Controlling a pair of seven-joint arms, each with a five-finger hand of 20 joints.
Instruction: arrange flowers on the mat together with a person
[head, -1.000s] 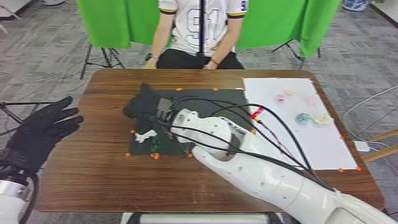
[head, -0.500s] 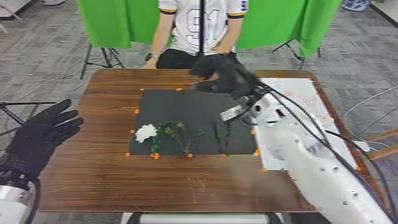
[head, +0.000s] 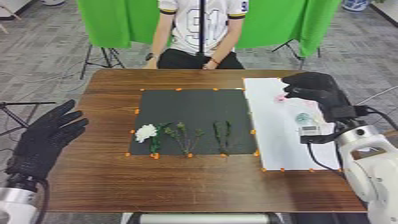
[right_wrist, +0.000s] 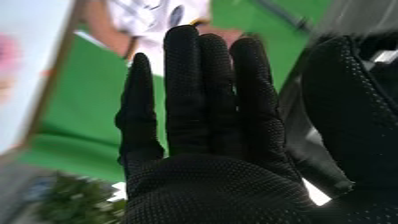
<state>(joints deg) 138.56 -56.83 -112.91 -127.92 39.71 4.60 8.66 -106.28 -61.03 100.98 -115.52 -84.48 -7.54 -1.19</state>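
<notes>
My right hand (head: 323, 96) is over the white sheet (head: 280, 147), fingers straight, thumb spread, holding nothing. My left hand (head: 44, 137) is open and empty beside the worktop (head: 107, 175). On the dark mat (head: 191, 110) lie a white flower (head: 146, 132) and green stems (head: 223, 137); pink (head: 281, 98) and pale green blooms (head: 304, 118) lie on the sheet

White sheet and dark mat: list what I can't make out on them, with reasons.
- Head view: whatever lies on the white sheet beneath the right hand, which covers that part.
- Head view: the petals of the pink flower, too small.
- Head view: whether the thin green stems on the dark mat touch one another, too small.
- Right wrist view: which flower the pink shape is, blurred and cut off by the picture's edge.
</notes>
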